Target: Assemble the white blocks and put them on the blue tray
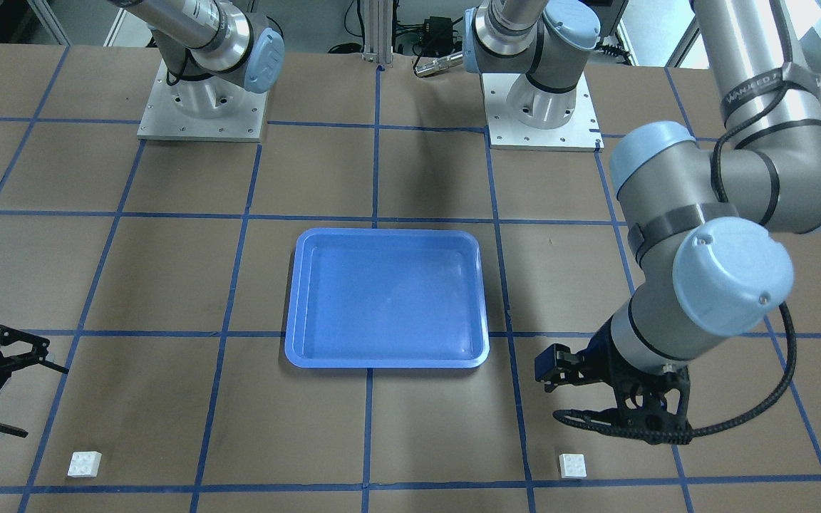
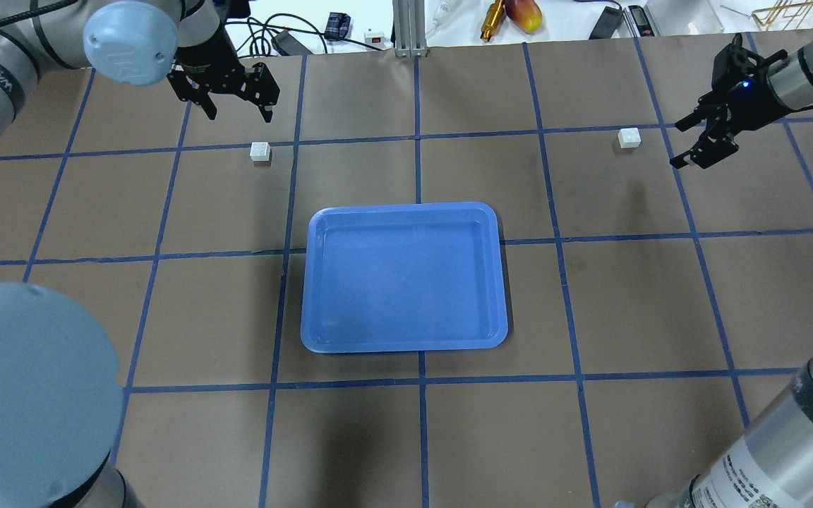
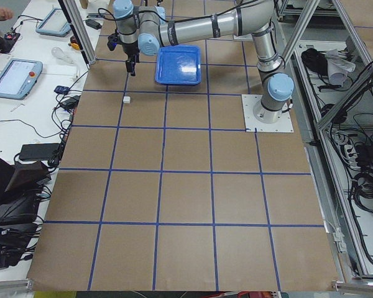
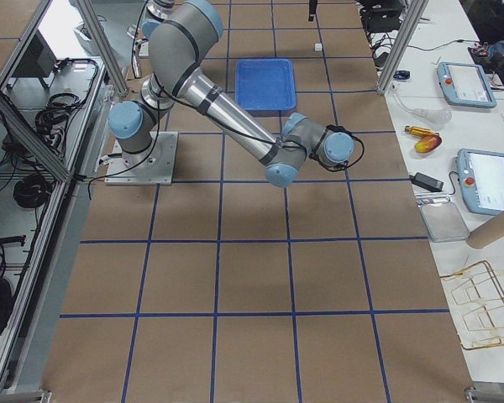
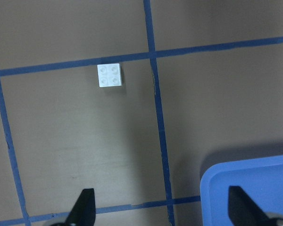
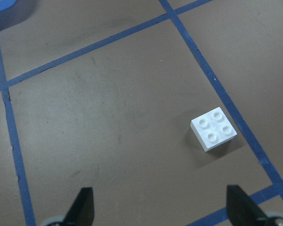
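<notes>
The blue tray [image 2: 403, 215] lies empty at the table's middle; it also shows in the front view [image 1: 386, 237]. One white block [image 2: 260, 152] lies far left of the tray, also in the front view [image 1: 572, 465] and the left wrist view [image 5: 109, 75]. My left gripper [image 2: 239, 113] hovers open and empty near it [image 1: 621, 427]. The other white block [image 2: 629, 137] lies far right, also in the front view [image 1: 84, 463] and the right wrist view [image 6: 213, 128]. My right gripper [image 2: 699, 155] is open and empty beside it [image 1: 40, 400].
The table is brown with a grid of blue tape lines [image 2: 417, 134]. The two arm bases [image 1: 202, 107] [image 1: 542, 107] stand at the robot's edge. Cables and small tools [image 2: 495, 17] lie beyond the far edge. A tray corner [image 5: 250, 188] shows in the left wrist view.
</notes>
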Robot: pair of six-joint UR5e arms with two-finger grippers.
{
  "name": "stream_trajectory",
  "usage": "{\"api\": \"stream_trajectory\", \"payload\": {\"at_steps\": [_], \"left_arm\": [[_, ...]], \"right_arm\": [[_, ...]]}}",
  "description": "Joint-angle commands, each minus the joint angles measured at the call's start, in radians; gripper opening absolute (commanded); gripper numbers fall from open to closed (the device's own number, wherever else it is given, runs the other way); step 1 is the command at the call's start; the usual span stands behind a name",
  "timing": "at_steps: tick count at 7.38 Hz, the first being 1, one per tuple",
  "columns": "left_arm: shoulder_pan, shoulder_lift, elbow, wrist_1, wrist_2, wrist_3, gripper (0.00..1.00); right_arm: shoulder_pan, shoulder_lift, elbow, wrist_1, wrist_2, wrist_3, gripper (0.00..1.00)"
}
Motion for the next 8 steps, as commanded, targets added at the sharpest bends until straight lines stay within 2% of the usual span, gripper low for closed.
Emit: {"api": "stream_trajectory", "payload": {"at_steps": [1,3,8], "left_arm": [[0.008,-0.137,0.048,0.124,0.025,0.055,1.00],[0.011,-0.233,0.080,0.181,0.047,0.058,1.00],[0.011,-0.271,0.065,0.184,0.036,0.049,1.00]], "right_arm": [[0.000,0.002,0.000,0.003,0.001,-0.001,1.00],[0.000,0.002,0.001,0.003,0.000,-0.001,1.00],[0.000,0.003,-0.002,0.003,0.001,0.000,1.00]]}}
